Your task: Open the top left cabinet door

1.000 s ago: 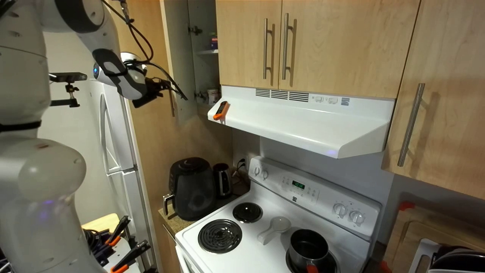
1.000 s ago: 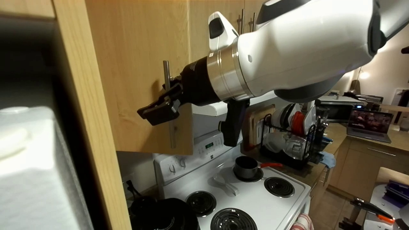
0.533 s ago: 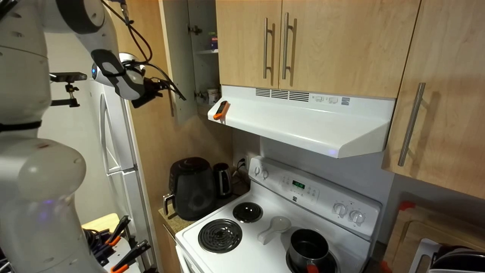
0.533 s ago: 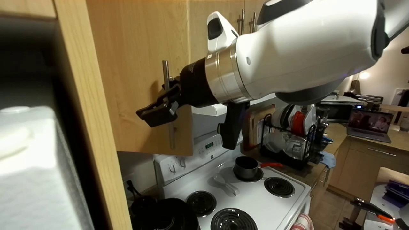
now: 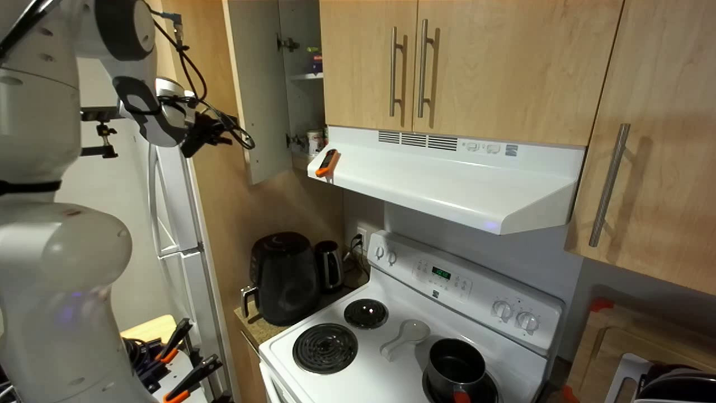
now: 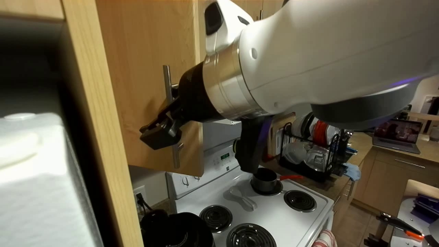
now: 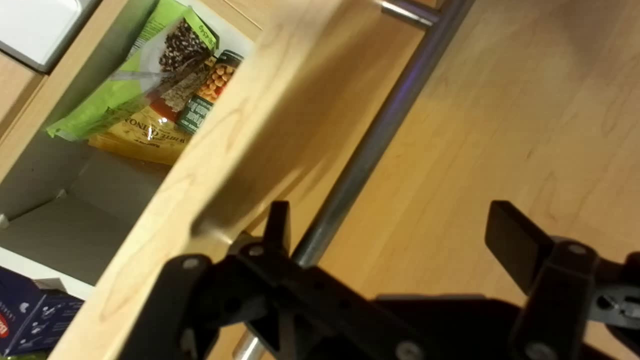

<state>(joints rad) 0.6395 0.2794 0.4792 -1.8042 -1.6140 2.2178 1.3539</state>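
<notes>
In an exterior view, I locate the top left cabinet door [image 5: 260,101] to the left of the range hood [image 5: 436,173]. The door stands open: its pale inner face is exposed, and its hinges [image 5: 288,43] show at the cabinet side. Inside the cabinet, a white container [image 5: 314,142] stands below a shelf [image 5: 306,76]. My arm [image 5: 56,252] enters from the left, and the jaws sit near the door's free edge; their opening is not readable from here. Below, a black appliance [image 5: 285,280] stands on the countertop [image 5: 263,330] beside the stove [image 5: 380,386], which carries a pot [image 5: 456,364].

In an exterior view, I see the outer blond face of the same door, fitted with a steel bar handle [image 6: 167,82]. The jaws are in front of this face and hide the middle of the bar; both bar ends are visible. A dish rack [image 6: 301,172] and a laptop [image 6: 395,132] occupy the background.

In the wrist view, the jaws are released and spread wide. The bar crosses diagonally and passes close to the jaw at the picture's left, which hides part of it. I cannot confirm contact. Past the door edge, I identify a green bag [image 7: 112,97], a yellow bag [image 7: 142,137] and a blue box [image 7: 40,315].
</notes>
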